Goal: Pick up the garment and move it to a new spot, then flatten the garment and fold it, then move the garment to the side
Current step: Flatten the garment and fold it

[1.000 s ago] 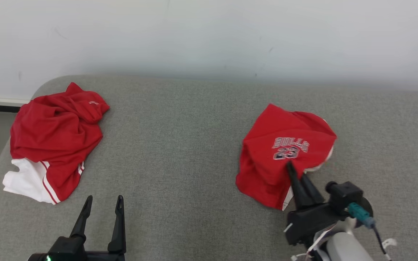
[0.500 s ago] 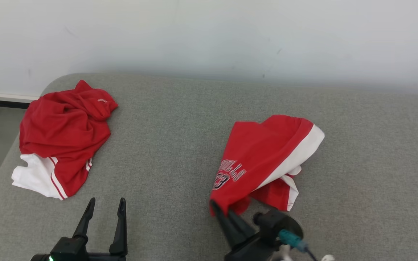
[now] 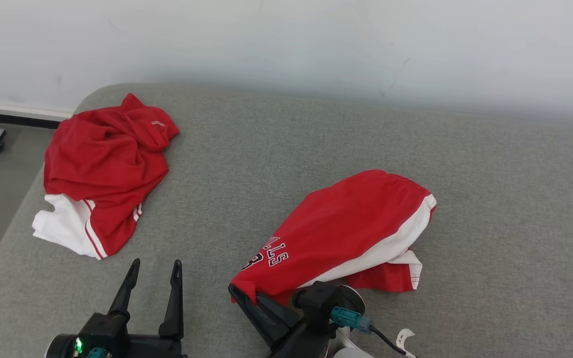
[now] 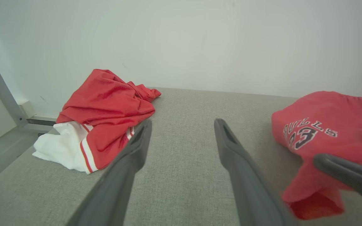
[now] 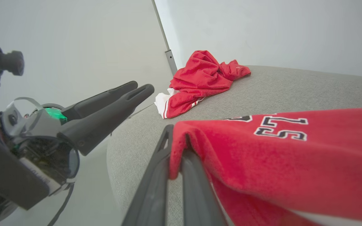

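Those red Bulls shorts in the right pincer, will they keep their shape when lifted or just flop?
Likely floppy: the Bulls shorts drape and sag from the corner pinched in the right pincer. Probably light, as that thin pinch holds one end up.

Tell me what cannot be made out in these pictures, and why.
Logo on the crumpled red garment: head view, too small to read.
Print on the held shorts: head view, its start wraps under the fold.
Their far end: right wrist view, cut off by the right edge.
Base of the right hand: head view, cut off by the bottom edge.
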### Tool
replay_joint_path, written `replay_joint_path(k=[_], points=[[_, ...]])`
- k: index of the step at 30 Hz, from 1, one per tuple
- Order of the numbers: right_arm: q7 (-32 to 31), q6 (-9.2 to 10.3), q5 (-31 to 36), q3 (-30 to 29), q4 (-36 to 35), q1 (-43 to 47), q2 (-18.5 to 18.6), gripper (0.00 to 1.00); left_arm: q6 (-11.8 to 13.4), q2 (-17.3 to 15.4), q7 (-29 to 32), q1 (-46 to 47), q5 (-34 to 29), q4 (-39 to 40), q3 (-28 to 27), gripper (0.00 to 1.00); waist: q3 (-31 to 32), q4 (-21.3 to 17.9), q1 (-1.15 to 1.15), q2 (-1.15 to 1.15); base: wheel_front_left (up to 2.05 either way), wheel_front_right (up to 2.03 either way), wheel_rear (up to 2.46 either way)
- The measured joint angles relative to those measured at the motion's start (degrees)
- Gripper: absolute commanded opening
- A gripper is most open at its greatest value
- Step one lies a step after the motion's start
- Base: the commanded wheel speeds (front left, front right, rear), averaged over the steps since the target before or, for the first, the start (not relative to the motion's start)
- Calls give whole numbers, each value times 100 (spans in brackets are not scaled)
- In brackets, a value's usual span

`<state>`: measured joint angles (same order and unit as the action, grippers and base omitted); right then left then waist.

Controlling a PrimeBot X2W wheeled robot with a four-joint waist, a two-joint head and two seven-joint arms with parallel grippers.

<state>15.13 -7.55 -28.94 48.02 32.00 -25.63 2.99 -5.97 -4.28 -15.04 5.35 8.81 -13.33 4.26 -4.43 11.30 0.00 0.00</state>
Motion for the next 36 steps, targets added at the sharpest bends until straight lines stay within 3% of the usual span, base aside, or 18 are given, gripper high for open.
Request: replay_joint_path(k=[3, 4, 5, 13, 17, 26, 33, 36], points=[[1, -1, -100, 99, 147, -52, 2, 1, 10, 15, -1, 0, -2, 1, -15, 100, -17, 53, 0, 0, 0, 0, 0], [0, 0, -191, 167, 322, -60, 2, 29, 10, 19, -1, -1, -8, -1, -22, 100, -15, 65, 0, 0, 0, 0, 0], [-40, 0, -314, 271, 508, -64, 3, 100, 15, 23, 0, -2, -9, -5, -26, 100, -3, 72, 0, 0, 0, 0, 0], [-24, -1, -669, 503, 1068, -146, 1, 100, 53, 35, -1, -76, -11, -18, -134, 100, 120, -46, 0, 0, 0, 0, 0], [-16, -1, -454, 199, 1127, -27, 10, 100, 70, 54, 0, -149, -11, 10, -141, 100, 174, -166, -1, 0, 0, 0, 0], [-13, -1, 151, -1254, -201, 1051, 526, 100, 124, 62, -1, -275, -19, 107, -270, 100, 260, -472, -1, 0, 0, 0, 0], [1, -1, 745, -2980, -1323, 1732, 568, 100, 149, 45, -1, -370, -52, 196, -381, 100, 325, -728, -1, 0, 0, 0, 0], [1, -1, 901, -3390, -1579, 1931, 558, 100, 153, 46, -1, -392, -75, 218, -394, 100, 344, -792, -1, 0, 0, 0, 0]])
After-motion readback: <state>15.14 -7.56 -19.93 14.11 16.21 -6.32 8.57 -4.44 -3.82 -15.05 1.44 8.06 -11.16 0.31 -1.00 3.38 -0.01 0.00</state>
